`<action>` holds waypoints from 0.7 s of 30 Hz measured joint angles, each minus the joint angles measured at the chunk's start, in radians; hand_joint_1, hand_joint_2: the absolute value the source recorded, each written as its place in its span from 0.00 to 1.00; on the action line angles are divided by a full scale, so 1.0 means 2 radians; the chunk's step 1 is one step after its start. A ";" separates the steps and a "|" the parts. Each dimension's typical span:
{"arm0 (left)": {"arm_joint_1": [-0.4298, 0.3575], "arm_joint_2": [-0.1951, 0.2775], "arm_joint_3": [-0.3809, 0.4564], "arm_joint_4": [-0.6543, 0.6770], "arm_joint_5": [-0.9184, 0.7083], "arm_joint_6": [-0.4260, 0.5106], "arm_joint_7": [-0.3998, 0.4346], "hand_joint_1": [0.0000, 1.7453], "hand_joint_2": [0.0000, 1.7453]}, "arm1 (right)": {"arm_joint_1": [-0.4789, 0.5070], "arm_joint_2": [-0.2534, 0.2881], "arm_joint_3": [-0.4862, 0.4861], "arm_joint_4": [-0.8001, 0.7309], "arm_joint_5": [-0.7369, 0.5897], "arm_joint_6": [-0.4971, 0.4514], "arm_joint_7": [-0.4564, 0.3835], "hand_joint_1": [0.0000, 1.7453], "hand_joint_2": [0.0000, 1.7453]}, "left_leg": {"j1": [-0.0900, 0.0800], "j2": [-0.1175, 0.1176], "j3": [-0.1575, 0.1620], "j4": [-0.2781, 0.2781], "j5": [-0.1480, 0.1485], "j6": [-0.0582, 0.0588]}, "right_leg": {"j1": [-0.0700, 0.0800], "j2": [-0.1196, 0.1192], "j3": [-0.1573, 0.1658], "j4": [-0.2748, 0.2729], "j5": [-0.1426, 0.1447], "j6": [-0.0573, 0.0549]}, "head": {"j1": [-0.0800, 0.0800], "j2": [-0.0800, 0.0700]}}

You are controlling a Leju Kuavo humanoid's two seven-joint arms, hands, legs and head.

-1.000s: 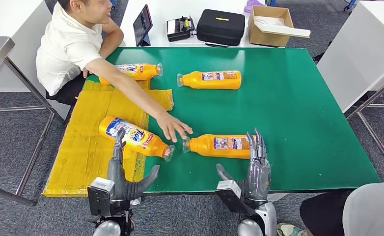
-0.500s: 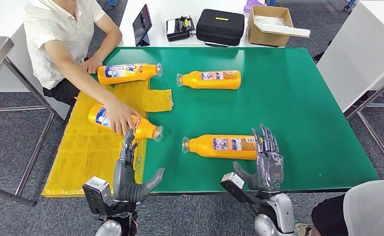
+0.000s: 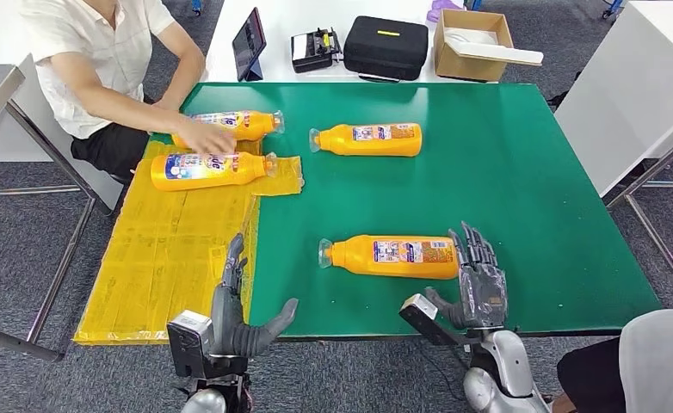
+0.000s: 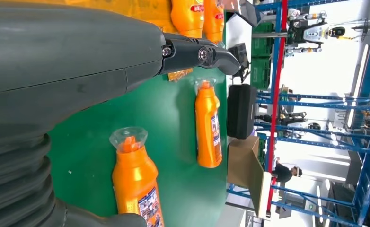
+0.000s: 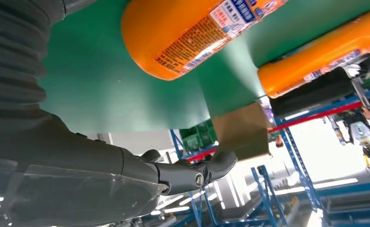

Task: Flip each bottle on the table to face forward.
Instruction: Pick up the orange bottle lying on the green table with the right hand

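Fingers (image 3: 232, 262) of the left hand (image 3: 230, 318) point away from the robot, held together and straight with the thumb spread out to the side, gripping nothing, over the near edge of the counter (image 3: 522, 198) where the yellow mat (image 3: 169, 258) meets the green top. Well beyond those fingertips, on the far part of the mat, lies the front-label bottle (image 3: 208, 167), long axis running across the counter, cap toward the right; a person's hand (image 3: 206, 136) is just behind it. Just behind it the far-left bottle (image 3: 234, 125) lies the same way, partly hidden by that hand and forearm. Further right, apart from both, the far-centre bottle (image 3: 369, 139) lies crosswise with its cap to the left. Between the two robot hands, nearer the right one, the near bottle (image 3: 392, 256) lies crosswise too, cap pointing left, small-print label up. The right hand (image 3: 478, 288) stands at that bottle's base, fingers (image 3: 475, 249) spread and upright, holding nothing; whether they touch the base is hard to tell. In the right wrist view the near bottle's cap end is cut off by the frame.
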 joint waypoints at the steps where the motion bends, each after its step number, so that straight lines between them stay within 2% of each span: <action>1: -0.001 0.000 -0.001 0.000 0.000 0.001 0.000 0.00 1.00 | -0.005 -0.001 -0.001 0.007 -0.003 0.003 -0.002 0.00 1.00 | 0.000 0.000 0.000 0.000 0.000 0.000 | 0.000 0.000 0.000 0.000 0.000 0.000 | 0.000 0.000; 14: -0.011 0.000 -0.011 0.009 0.002 0.002 0.008 0.00 1.00 | -0.029 -0.003 -0.001 0.061 0.002 0.012 -0.013 0.00 1.00 | 0.000 0.000 0.000 0.000 0.000 0.000 | 0.000 0.000 0.000 0.000 0.000 0.000 | 0.000 0.000; 21: -0.026 0.000 -0.027 0.030 -0.004 0.002 0.020 0.00 1.00 | -0.050 0.006 0.006 0.081 -0.011 0.014 -0.019 0.00 1.00 | 0.000 0.000 0.000 0.000 0.000 0.000 | 0.000 0.000 0.000 0.000 0.000 0.000 | 0.000 0.000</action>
